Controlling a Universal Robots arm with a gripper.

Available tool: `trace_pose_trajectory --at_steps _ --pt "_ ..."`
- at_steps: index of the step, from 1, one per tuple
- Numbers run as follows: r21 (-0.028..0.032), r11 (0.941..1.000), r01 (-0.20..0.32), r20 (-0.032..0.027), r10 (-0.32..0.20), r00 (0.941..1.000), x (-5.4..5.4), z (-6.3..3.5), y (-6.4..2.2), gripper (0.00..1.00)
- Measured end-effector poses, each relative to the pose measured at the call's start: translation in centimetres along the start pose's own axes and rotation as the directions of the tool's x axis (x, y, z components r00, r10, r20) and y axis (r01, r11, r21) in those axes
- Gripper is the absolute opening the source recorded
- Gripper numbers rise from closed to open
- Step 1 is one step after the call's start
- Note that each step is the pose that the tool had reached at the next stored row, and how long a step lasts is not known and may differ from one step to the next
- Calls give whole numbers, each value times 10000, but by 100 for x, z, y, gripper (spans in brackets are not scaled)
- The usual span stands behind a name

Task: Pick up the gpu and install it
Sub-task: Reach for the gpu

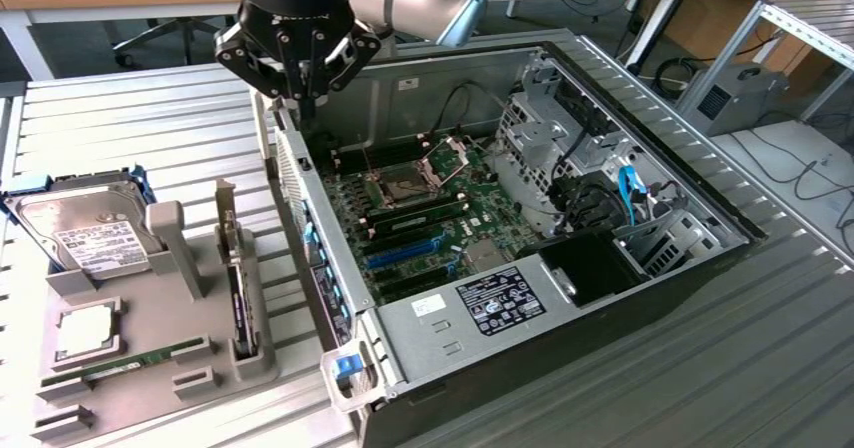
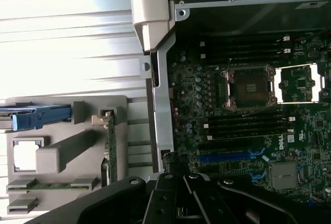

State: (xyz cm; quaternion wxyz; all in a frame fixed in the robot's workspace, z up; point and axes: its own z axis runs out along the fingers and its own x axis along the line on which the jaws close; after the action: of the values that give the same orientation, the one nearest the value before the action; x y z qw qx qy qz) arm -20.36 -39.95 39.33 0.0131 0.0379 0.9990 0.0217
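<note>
Your claw (image 1: 304, 95) hangs pressed together and empty above the back edge of the open computer case (image 1: 601, 348). The gpu (image 1: 238, 288) stands on edge in the grey holder (image 1: 147, 388) on the desk (image 1: 134, 128), at the exterior view's left, well apart from the claw.

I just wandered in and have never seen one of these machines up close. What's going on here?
A robot arm's gripper hangs above the rim of an open computer case, shut and holding nothing. The gpu it is meant to install stands on edge in a gray tray beside the case, untouched. A hard drive and a memory stick sit in the same tray.
</note>
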Motion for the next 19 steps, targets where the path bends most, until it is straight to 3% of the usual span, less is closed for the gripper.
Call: trace_pose_trajectory --at_steps 19 --pt "-1 10000 0 0 0 10000 74 -2 -6 11"
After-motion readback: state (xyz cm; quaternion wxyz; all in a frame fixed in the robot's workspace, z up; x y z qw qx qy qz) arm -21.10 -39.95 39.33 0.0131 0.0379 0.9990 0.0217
